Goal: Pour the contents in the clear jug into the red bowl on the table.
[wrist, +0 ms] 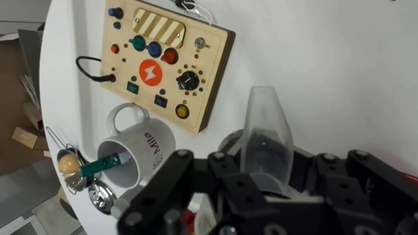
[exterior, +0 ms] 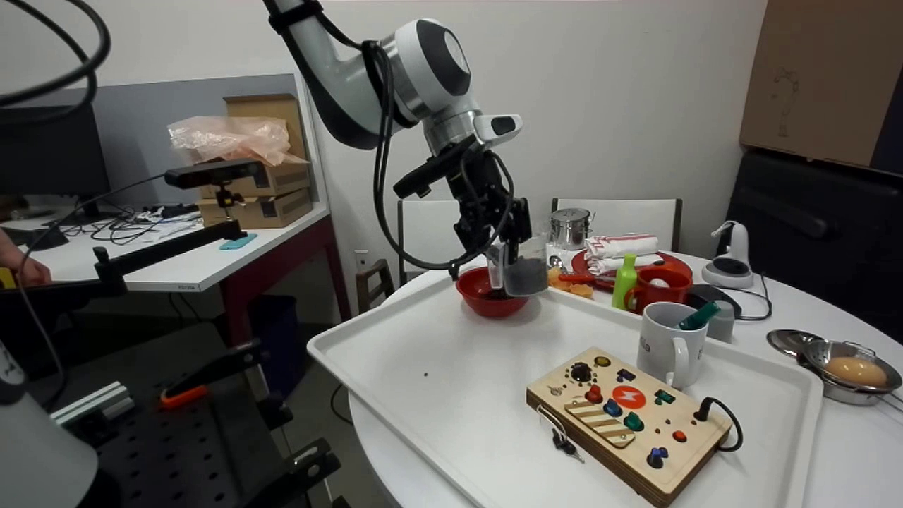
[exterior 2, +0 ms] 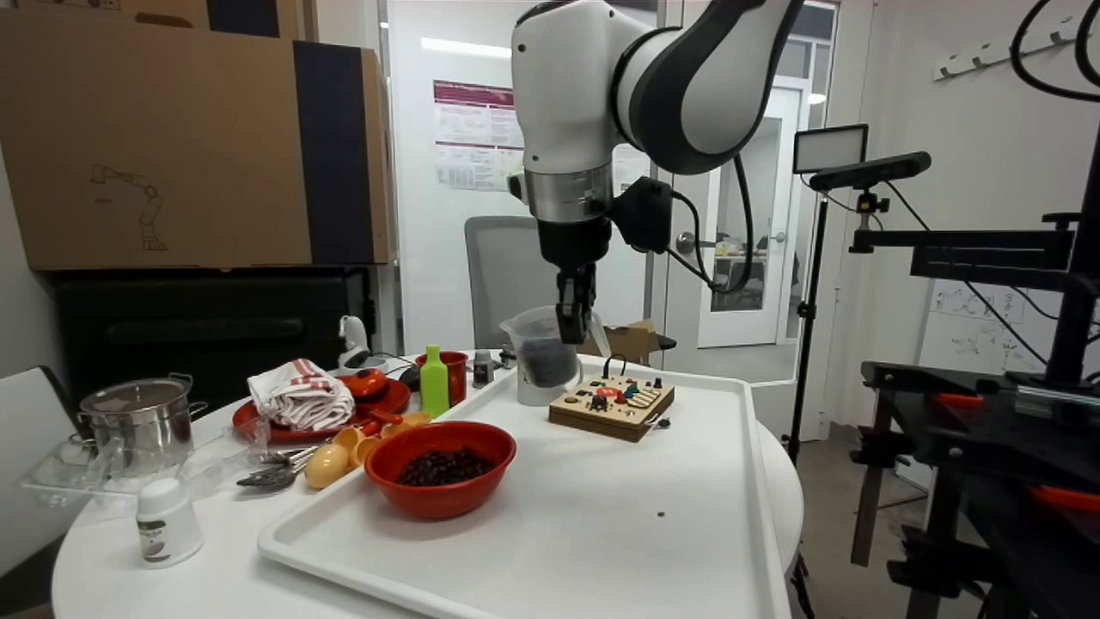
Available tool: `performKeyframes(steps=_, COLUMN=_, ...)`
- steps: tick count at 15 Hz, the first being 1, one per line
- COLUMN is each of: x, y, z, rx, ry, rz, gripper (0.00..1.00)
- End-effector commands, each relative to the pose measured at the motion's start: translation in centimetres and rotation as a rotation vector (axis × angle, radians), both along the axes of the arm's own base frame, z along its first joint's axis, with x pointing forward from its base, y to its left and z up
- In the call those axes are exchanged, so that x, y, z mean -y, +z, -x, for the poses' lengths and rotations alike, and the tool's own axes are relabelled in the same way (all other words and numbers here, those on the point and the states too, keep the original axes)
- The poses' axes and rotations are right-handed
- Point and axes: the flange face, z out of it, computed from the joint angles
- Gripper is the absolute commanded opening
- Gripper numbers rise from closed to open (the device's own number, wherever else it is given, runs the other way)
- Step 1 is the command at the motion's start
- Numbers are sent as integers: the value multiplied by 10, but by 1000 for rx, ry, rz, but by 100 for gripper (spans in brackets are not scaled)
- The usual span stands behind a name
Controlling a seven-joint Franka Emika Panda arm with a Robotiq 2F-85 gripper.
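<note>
The clear jug (exterior: 528, 276) hangs in the air at my gripper (exterior: 502, 247), close to upright. In an exterior view the jug (exterior 2: 537, 348) shows dark stuff through its wall; how much is inside cannot be told. In the wrist view the jug's see-through handle (wrist: 266, 130) sits between the jaws (wrist: 266, 160). My gripper is shut on it. The red bowl (exterior 2: 438, 499) stands at a corner of the white raised-rim table top (exterior 2: 584, 550). Dark bean-like contents (exterior 2: 445, 467) lie in the bowl. A sliver of the red bowl shows in the wrist view (wrist: 412, 178).
A wooden control box (exterior: 628, 416) with knobs, keys and a cable sits on the raised-rim top. A white mug (exterior: 667, 346) with a green marker stands beside it. One dark bit (exterior 2: 661, 514) lies loose. A green bottle (exterior 2: 434, 383), red plate (exterior 2: 249, 421) and metal pot (exterior 2: 142, 421) stand behind the rim.
</note>
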Motion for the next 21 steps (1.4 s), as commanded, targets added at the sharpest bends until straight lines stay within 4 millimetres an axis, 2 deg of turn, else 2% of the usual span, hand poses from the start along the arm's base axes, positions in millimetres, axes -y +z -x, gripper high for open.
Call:
performKeyframes(steps=1, x=-3, y=3, z=-3, rx=2, ry=7, rz=9, gripper=10)
performKeyframes(steps=6, x=-3, y=3, z=-4, rx=-1, ry=16, rz=19, gripper=10)
performKeyframes(steps=10, x=4, y=3, z=-3, rx=-96, ry=138, rz=134, gripper=11)
performKeyframes(steps=13, x=1, y=10, z=-10, rx=-142, ry=226, rz=243, gripper=10)
performKeyframes(steps=17, x=-30, y=28, z=-20, rx=-149, ry=388, rz=366, gripper=10)
performKeyframes(steps=21, x=-71, y=30, z=-23, rx=-170, ry=551, rz=438, gripper=10)
